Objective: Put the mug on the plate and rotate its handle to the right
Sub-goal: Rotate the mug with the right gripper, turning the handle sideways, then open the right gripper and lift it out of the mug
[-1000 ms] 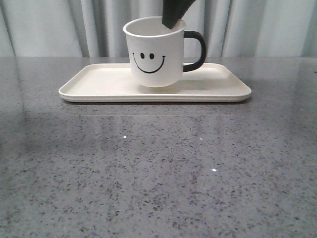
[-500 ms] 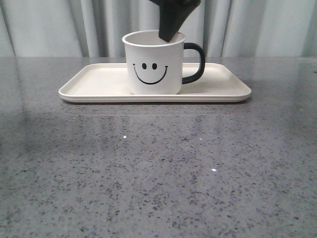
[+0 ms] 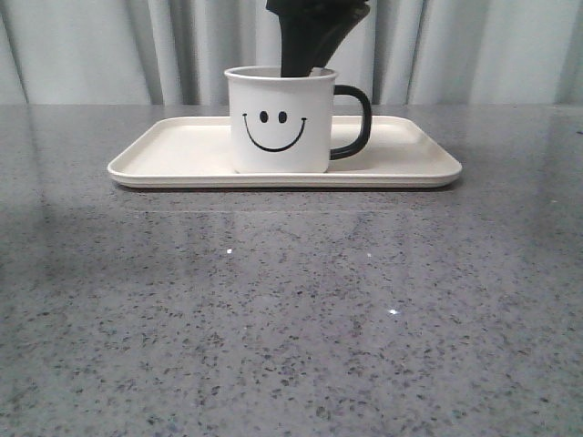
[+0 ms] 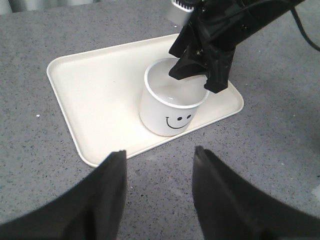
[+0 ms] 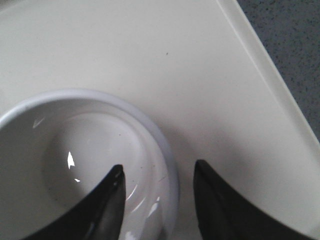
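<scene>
The white mug (image 3: 278,123) with the black smiley face stands upright on the cream plate (image 3: 182,150), near its middle. Its black handle (image 3: 362,118) points right in the front view. My right gripper (image 3: 305,64) comes down from above at the mug's back rim. In the right wrist view the right gripper (image 5: 157,172) is open, one finger inside the mug (image 5: 75,165) and one outside, with the rim between them and a gap on each side. My left gripper (image 4: 159,156) is open and empty over the table in front of the plate (image 4: 95,95).
The plate lies on a grey speckled table (image 3: 291,309), with a pale curtain (image 3: 474,50) behind it. The right arm (image 4: 235,25) reaches over the plate's far side.
The mug was tilted and held a little above the plate. It has come down and now stands flat on it. The right gripper's fingers have spread apart at the rim.
</scene>
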`<state>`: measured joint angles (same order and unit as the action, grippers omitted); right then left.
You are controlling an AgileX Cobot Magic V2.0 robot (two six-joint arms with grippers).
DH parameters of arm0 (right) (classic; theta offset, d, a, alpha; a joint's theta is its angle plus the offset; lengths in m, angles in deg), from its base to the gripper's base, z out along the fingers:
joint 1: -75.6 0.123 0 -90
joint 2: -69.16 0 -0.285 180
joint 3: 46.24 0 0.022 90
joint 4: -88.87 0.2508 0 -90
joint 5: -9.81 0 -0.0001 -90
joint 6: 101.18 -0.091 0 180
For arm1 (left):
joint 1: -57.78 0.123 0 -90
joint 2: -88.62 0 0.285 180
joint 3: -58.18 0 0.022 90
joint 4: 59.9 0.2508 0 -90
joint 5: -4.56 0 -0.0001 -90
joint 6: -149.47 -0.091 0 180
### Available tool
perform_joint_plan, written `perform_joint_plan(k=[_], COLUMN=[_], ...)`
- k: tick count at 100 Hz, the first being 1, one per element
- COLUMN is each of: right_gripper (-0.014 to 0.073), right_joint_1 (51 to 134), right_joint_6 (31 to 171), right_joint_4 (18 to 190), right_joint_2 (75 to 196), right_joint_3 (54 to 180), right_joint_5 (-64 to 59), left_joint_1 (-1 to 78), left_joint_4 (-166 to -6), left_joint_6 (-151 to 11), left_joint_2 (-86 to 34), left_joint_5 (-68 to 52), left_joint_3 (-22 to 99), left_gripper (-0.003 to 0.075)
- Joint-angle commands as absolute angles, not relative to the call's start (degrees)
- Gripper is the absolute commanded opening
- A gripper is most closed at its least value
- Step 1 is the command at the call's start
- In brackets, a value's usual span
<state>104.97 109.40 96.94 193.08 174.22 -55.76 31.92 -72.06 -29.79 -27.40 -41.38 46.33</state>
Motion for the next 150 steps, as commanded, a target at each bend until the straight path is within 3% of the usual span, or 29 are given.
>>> perform_joint_plan(k=[1,16,23,34,44,67,96,150], right_gripper=[0.0349,0.0337,0.0281,0.0092,-0.0076,-0.0069,-0.0069,-0.0069], right_joint_1=[104.71,104.71,104.71,104.71,104.71,104.71,104.71,104.71], right_joint_6=[109.74,107.65,106.68,105.55,104.98,104.42,104.42,104.47], right_joint_4=[97.41,98.48,99.14,100.43,101.98,103.9,107.13,107.95], right_joint_2=[187.36,184.08,182.65,180.45,178.83,175.44,167.23,142.08], right_joint_3=[176.2,176.2,176.2,176.1,176.1,175.33,165.57,126.13], right_joint_5=[-53.03,-54.07,-54.12,-54.36,-55.58,-58.35,-51.07,-21.93], left_joint_1=[31.71,31.71,31.71,31.71,31.71,31.71,31.71,31.71], left_joint_4=[-73.13,-72.87,-71.47,-69.88,-69.8,-70.47,-70.62,-70.62], left_joint_6=[-30.53,-30.53,-30.53,-30.53,-30.53,-30.53,-30.53,-30.53], left_joint_2=[-28.88,-30.91,-32.07,-33.83,-35.66,-41.05,-47.8,-59.07], left_joint_5=[-36.93,-34.51,-33.98,-33.72,-31.56,-26.48,-22.62,-19.08], left_joint_3=[47.95,47.95,47.95,47.67,45.46,37.06,27.49,17.42], left_gripper=[0.0314,0.0314,0.0314,0.031,0.0239,-0.0018,-0.0019,-0.0019])
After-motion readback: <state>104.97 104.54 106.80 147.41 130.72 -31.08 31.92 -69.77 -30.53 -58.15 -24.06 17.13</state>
